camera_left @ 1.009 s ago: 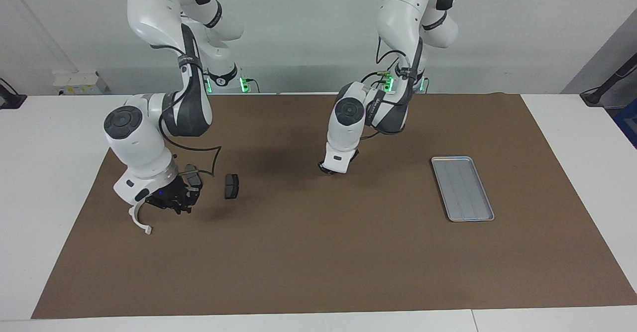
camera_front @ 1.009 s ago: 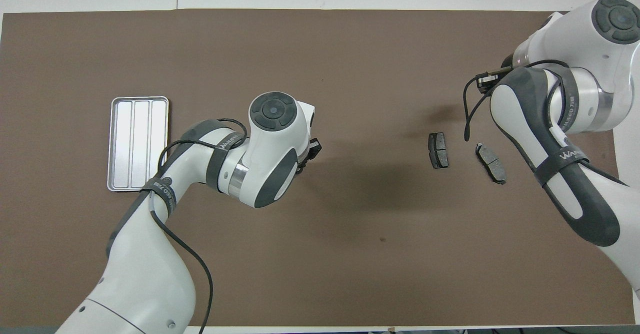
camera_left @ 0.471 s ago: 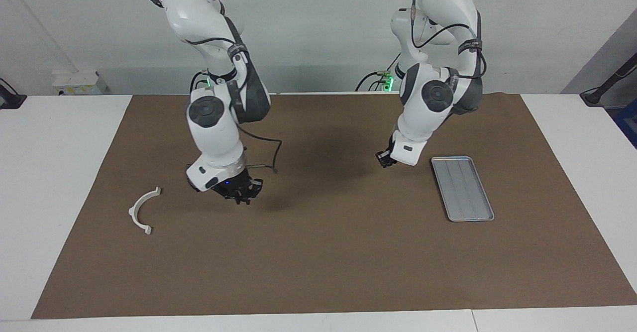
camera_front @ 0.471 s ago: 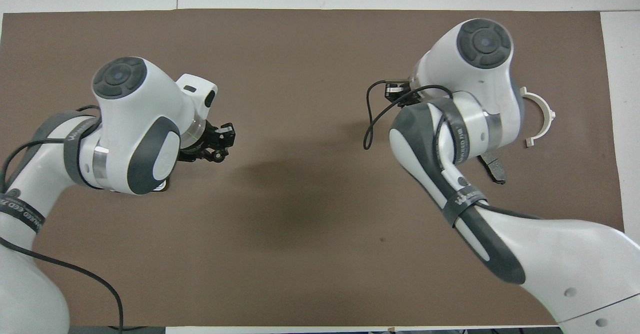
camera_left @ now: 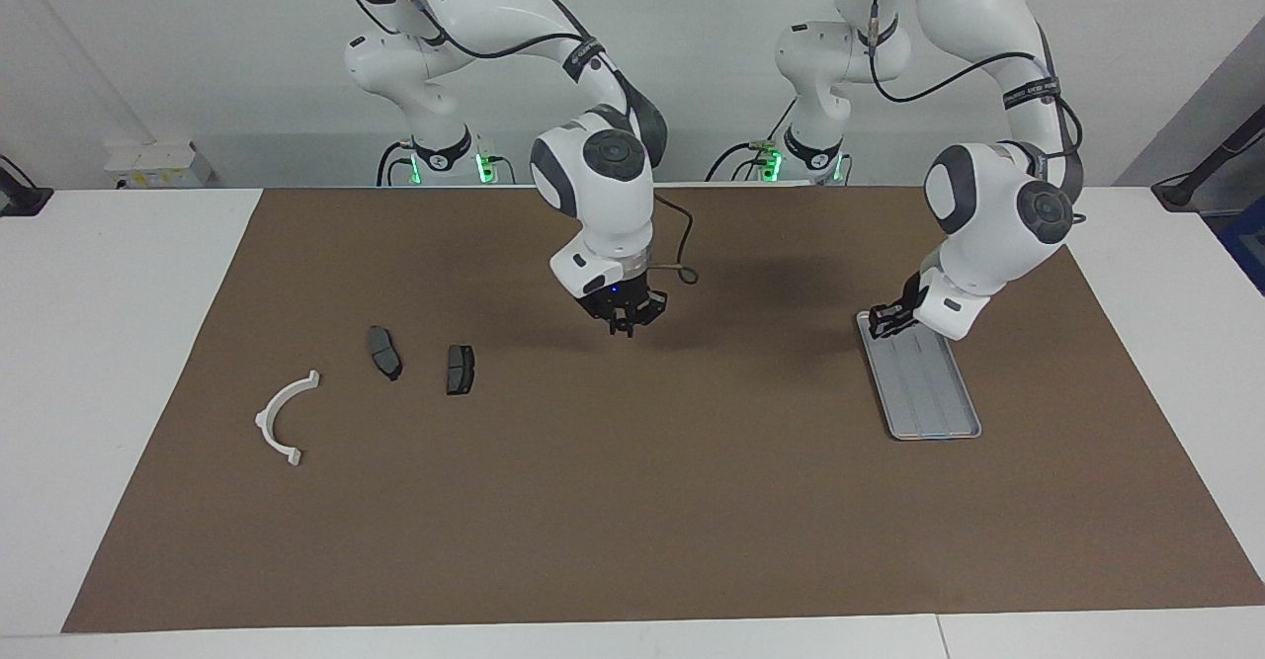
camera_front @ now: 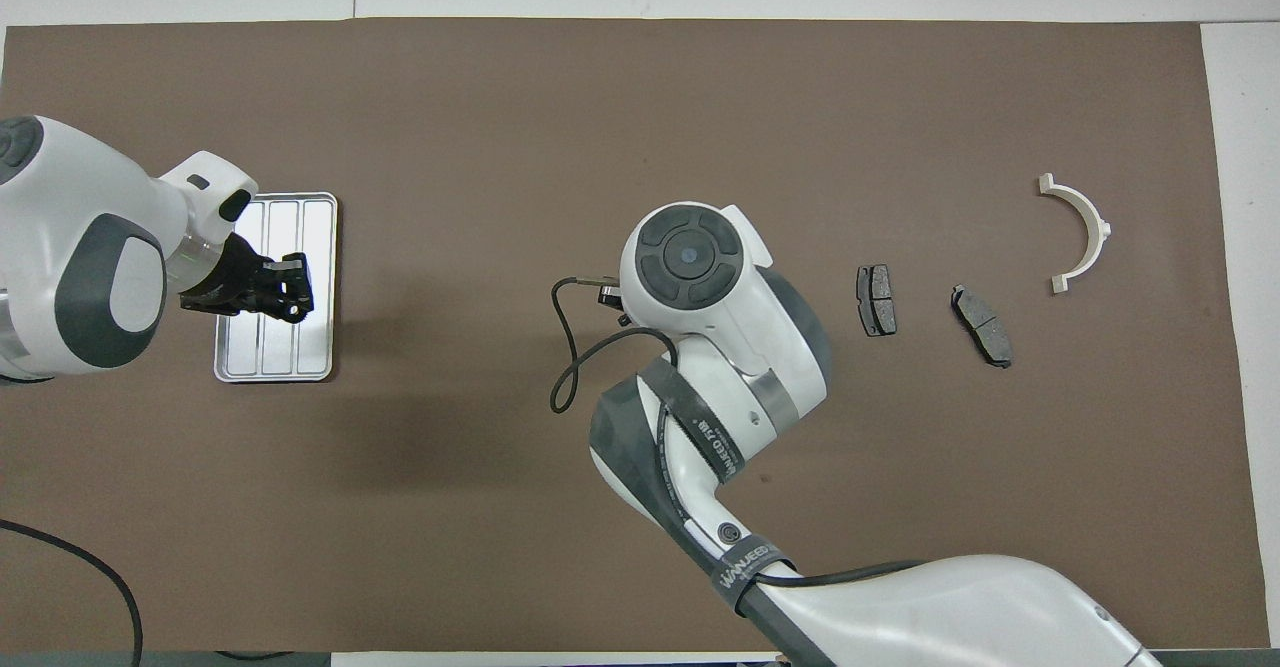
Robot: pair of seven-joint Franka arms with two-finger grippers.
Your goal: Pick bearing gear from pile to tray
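Moved since earlier: both arms have swung toward the left arm's end of the table, and the two brake pads show again.
Left gripper (camera_left: 894, 317) (camera_front: 285, 292): it hangs over the tray's end that is nearer to the robots; I cannot tell if the jaws are apart or together.
Right gripper (camera_left: 625, 321): it hangs over the bare mat near the table's middle; the state of its jaws I cannot tell.
Tray (camera_left: 954, 424) (camera_front: 320, 209): it lies flat on the brown mat (camera_left: 632, 501) (camera_front: 640, 97) toward the left arm's end.
Pile: the brake pads (camera_left: 460, 370) (camera_front: 876, 299) lie side by side but apart, toward the right arm's end.
White bracket (camera_left: 280, 418) (camera_front: 1083, 234): it lies farther from the robots than the pads, closer to the right arm's end.
Bearing gear: I cannot make it out.
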